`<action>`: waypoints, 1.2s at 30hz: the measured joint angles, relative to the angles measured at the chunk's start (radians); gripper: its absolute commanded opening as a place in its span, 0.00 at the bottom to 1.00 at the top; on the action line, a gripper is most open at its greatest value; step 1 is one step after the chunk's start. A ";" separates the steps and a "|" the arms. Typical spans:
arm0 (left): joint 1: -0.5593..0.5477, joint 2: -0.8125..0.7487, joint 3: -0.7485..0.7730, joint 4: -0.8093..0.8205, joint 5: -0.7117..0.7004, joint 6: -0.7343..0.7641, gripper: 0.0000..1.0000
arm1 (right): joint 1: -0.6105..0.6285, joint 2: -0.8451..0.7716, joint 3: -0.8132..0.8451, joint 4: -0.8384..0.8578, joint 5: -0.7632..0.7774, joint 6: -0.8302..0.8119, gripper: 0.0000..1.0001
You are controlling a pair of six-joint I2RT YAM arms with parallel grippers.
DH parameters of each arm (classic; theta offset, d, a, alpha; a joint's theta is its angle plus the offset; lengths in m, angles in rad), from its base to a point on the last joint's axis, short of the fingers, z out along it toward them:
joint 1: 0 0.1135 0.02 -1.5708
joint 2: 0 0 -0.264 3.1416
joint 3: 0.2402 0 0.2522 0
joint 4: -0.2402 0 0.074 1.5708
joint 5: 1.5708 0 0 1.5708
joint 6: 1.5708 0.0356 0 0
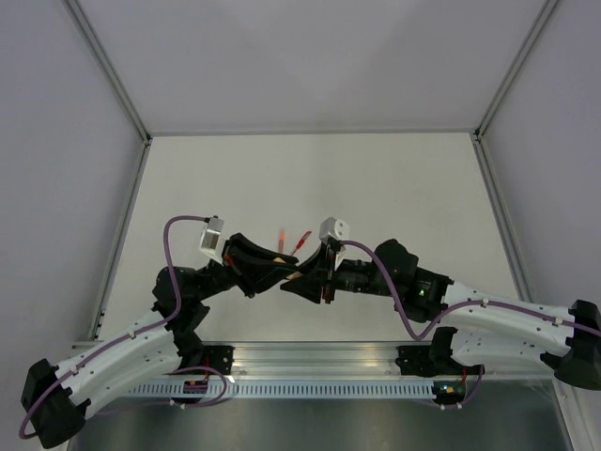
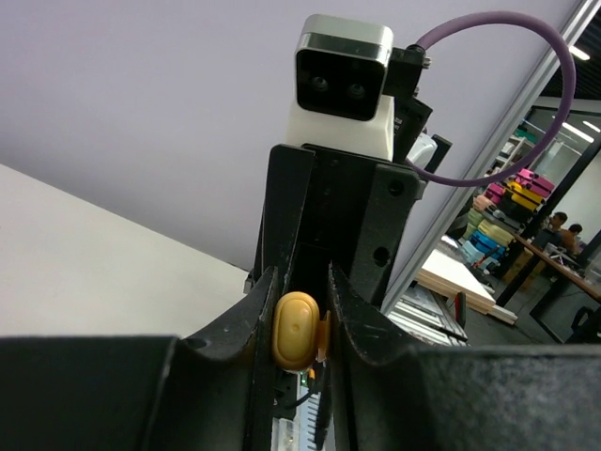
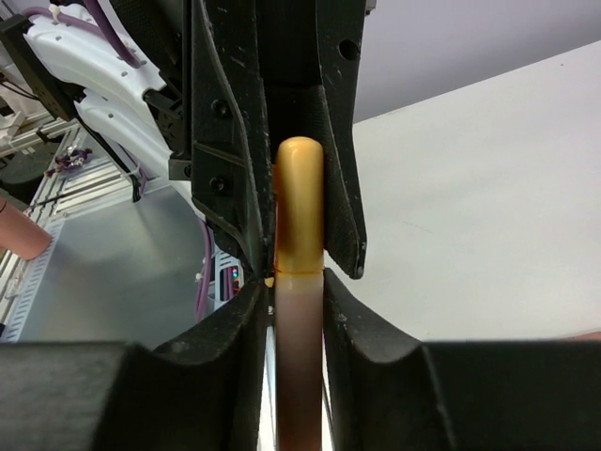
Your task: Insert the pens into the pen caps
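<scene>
My left gripper (image 1: pixel 278 271) and right gripper (image 1: pixel 310 279) meet tip to tip above the table's near middle. The left gripper (image 2: pixel 299 287) is shut on an orange pen cap (image 2: pixel 296 329), seen end-on. The right gripper (image 3: pixel 297 287) is opening around an orange-pink pen (image 3: pixel 299 366). In the right wrist view the orange cap (image 3: pixel 300 202) sits over the pen's front end, with a seam where they join. A red pen (image 1: pixel 301 241) and a short red cap (image 1: pixel 283 236) lie on the table just behind the grippers.
The white table (image 1: pixel 394 188) is walled at the back and sides by grey panels in metal rails (image 1: pixel 122 216). An aluminium rail (image 1: pixel 319 362) runs along the near edge by the arm bases. Purple cables (image 1: pixel 178 224) loop off both wrists.
</scene>
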 measured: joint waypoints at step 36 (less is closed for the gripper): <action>-0.006 -0.013 -0.003 -0.037 -0.001 -0.033 0.02 | -0.010 -0.037 0.056 -0.261 -0.109 -0.031 0.32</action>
